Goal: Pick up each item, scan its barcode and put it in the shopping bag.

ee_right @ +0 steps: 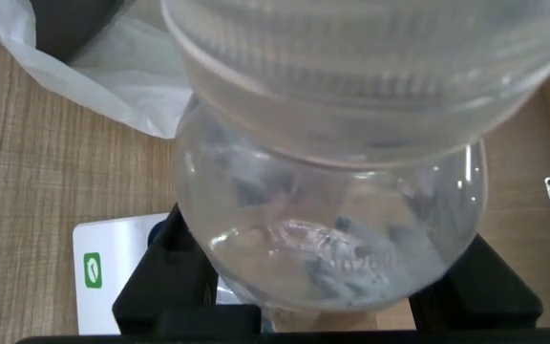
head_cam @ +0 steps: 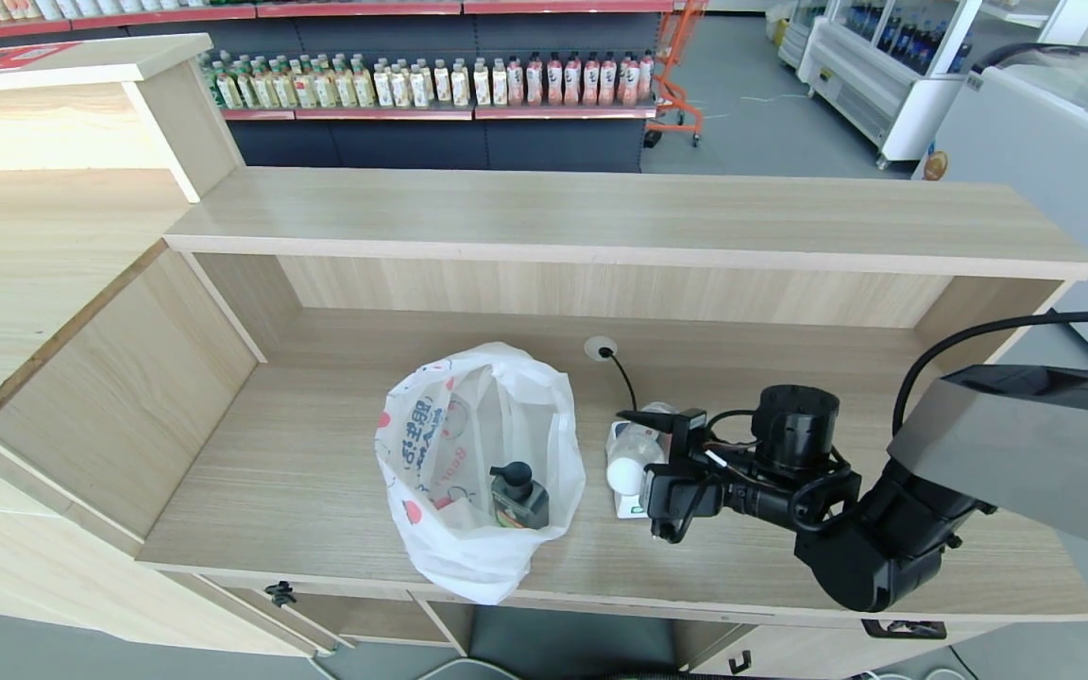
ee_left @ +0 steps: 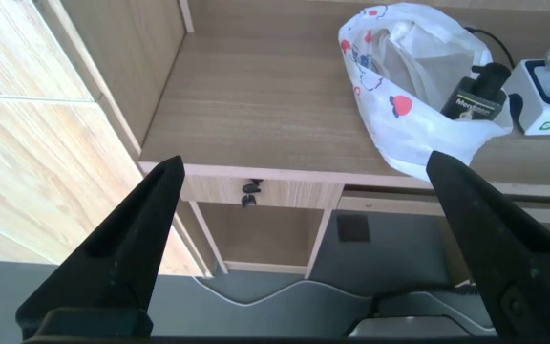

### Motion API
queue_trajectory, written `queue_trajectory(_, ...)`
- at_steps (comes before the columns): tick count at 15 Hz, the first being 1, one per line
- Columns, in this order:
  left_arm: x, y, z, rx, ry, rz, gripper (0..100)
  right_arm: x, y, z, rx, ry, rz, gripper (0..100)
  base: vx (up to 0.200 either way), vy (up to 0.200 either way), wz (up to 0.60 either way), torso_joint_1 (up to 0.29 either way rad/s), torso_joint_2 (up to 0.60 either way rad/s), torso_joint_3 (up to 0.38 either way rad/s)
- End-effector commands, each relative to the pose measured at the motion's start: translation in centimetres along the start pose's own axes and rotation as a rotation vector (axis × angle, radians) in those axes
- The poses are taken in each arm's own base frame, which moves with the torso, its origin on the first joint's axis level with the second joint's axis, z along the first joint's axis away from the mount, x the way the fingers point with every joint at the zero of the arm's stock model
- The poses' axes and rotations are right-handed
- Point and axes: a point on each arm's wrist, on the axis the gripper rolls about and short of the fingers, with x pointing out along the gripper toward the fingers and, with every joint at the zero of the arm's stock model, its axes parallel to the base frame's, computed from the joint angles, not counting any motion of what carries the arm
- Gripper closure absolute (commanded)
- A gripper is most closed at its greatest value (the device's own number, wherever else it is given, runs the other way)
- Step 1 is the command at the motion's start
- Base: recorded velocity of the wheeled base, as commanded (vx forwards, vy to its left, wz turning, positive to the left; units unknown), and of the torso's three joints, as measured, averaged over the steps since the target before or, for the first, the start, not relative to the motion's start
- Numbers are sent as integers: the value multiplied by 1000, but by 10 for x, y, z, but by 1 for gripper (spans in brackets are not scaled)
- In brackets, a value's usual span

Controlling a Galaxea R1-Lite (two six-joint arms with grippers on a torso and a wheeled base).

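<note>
**Item.** Clear plastic bottle [head_cam: 629, 446] with white cap, lying on its side, cap end toward the table's front edge. Pos.: just beside the shopping bag [head_cam: 468, 444], on the bag's right, not touching it. It is held directly above a white barcode scanner [head_cam: 626, 508]. The right wrist view shows the bottle [ee_right: 332, 220] close up, with the scanner [ee_right: 113, 277] beneath it and a fold of the bag [ee_right: 94, 86] adjacent.

**Right gripper** [head_cam: 643, 465]. Fingers [ee_right: 490, 282] clamped on the bottle, one on each side of its body. Arm enters from the side away from the bag.

**Shopping bag.** White printed plastic, mouth open upward, standing near the front edge of the table [head_cam: 298, 453]. Contents: one dark pump bottle [head_cam: 518, 496], upright, also seen in the left wrist view [ee_left: 475, 96].

**Left gripper** [ee_left: 304, 248]. Fingers [ee_left: 151, 239] spread wide, holding nothing. Pos.: well apart from the bag [ee_left: 418, 86], out past the table's front edge.

**Rest.** A black cable [head_cam: 624, 378] runs from a grommet [head_cam: 601, 348] behind the bag's right side toward the scanner. Beyond the table: a store shelf of drink bottles [head_cam: 431, 85] and freezer cabinets [head_cam: 884, 57].
</note>
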Motion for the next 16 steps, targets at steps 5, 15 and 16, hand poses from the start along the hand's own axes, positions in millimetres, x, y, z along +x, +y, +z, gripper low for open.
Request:
queue_trajectory(5, 0, 0, 0, 1, -1, -1, 0, 1, 1, 0, 2, -2, 3, 100, 0, 0, 0, 0, 0, 0)
queue_trajectory(15, 0, 0, 0, 1, -1, -1, 0, 7, -68, 79, 182, 85, -308, 100, 0, 0, 0, 0, 0, 0)
queue_trajectory(16, 0, 0, 0, 1, -1, -1, 0, 5, -83, 87, 285, 133, -375, 100, 0, 0, 0, 0, 0, 0)
